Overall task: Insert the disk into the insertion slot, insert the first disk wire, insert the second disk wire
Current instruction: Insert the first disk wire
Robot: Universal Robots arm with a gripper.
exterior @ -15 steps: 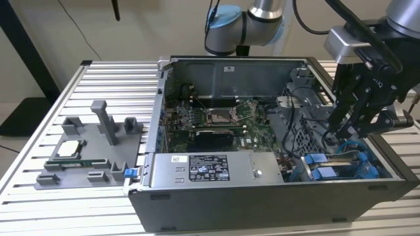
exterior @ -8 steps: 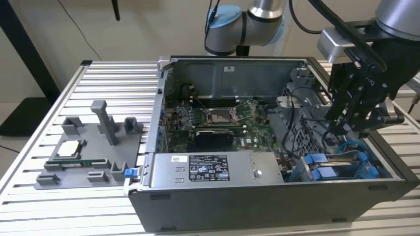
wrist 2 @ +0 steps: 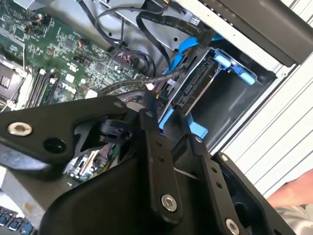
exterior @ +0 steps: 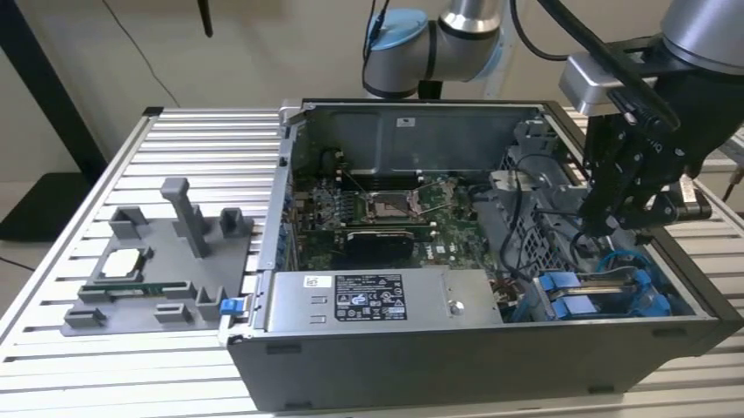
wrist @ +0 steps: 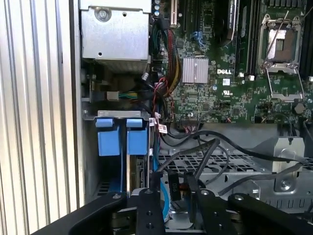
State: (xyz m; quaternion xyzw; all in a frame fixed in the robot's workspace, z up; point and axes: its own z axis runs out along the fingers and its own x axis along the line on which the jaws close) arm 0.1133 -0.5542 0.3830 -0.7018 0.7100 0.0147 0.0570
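We find the disk (wrist 2: pixel 193 91) seated on edge in the insertion slot (wrist 2: pixel 237 105), just below the gripper (exterior: pixel 612 225) and with its exposed edge facing it (whether the gripper clasps anything, we cannot tell).

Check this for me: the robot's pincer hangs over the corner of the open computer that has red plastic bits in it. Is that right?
Not quite. The plastic bits are blue, not red, as the exterior view shows. The rest is right: the pincer hangs over that corner of the open computer.
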